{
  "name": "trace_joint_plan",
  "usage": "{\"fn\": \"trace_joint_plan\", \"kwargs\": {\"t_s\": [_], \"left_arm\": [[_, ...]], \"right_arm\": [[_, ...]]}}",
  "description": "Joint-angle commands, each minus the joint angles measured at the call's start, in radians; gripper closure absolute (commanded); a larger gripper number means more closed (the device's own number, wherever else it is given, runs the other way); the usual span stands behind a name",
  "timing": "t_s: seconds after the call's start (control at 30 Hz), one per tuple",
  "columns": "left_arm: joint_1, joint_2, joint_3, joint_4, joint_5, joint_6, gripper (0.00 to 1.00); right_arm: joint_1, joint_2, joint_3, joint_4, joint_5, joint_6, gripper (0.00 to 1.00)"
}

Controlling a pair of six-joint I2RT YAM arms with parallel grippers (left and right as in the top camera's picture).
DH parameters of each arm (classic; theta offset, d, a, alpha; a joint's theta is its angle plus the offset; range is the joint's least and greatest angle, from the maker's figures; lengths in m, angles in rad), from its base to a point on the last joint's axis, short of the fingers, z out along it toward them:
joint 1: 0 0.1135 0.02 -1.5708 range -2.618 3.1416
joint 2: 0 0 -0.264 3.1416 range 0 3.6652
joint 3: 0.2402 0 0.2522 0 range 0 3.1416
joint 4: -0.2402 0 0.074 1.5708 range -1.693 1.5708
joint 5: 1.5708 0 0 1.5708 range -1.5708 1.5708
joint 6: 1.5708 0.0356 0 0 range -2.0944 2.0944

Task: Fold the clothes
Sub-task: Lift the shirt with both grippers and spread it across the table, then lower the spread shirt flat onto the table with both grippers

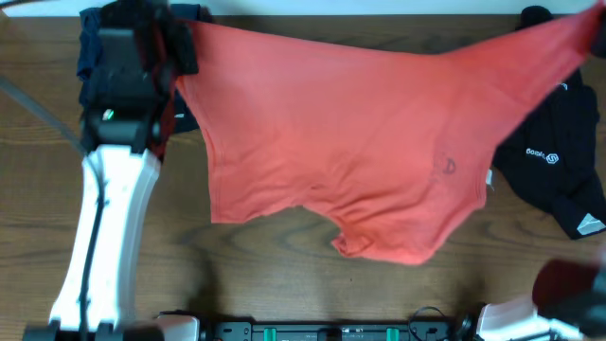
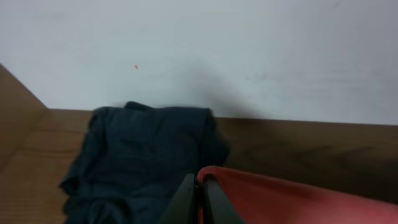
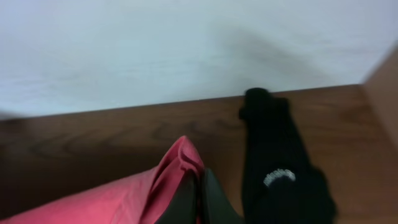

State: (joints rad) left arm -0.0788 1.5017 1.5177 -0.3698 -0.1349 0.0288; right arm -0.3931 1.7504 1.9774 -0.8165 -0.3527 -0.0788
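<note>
The red T-shirt (image 1: 360, 142) hangs stretched between the two sets of jaws, one upper corner pinched in each. Its body sags from that taut top edge toward the tabletop (image 1: 265, 275). We cannot tell whether the lower hem rests on the wood or hangs just clear of it. Roughly midway below the two jaws, the hem curls up into a small bunch.

The left jaws are closed tight on a thin edge of the red fabric. The right jaws are closed too, with a small ridge of red cloth gathered just ahead of them. Neither holds anything else.

A dark blue garment (image 2: 143, 155) lies crumpled just beyond the left jaws, up against the wall (image 2: 186, 50). A black garment (image 3: 280, 168) with white logos lies just to the right of the right jaws, and seen from overhead the stretched corner of the shirt passes over part of it.

We judge slipping to be the main risk. Each grip takes only a little cloth, so drawing the arms further apart could tug a corner free and drop that side. If we lower the shirt where it hangs, it could land across the black or blue garment and get folded in with it. If we lay it flat unsmoothed, the curled hem would set a crease.
</note>
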Motion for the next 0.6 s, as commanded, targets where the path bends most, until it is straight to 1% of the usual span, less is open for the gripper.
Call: {"fn": "trace_joint_plan", "kwargs": {"t_s": [0.0,0.17,0.3,0.43,0.57], "left_arm": [[0.009,0.092,0.004,0.064,-0.016,-0.004,0.94],[0.012,0.235,0.004,0.231,-0.016,-0.005,0.94],[0.011,0.352,0.004,0.409,-0.016,-0.005,0.94],[0.013,0.453,0.005,0.595,-0.016,-0.005,0.94],[0.013,0.513,0.023,0.698,-0.016,-0.005,0.94]], "right_arm": [[0.055,0.101,0.002,0.073,-0.008,-0.02,0.99],[0.123,0.253,0.002,0.243,0.04,-0.012,0.99],[0.168,0.348,0.002,0.36,0.104,-0.011,0.99],[0.191,0.415,0.002,0.468,0.116,0.011,0.99],[0.195,0.451,0.002,0.553,0.107,0.042,0.99]]}}
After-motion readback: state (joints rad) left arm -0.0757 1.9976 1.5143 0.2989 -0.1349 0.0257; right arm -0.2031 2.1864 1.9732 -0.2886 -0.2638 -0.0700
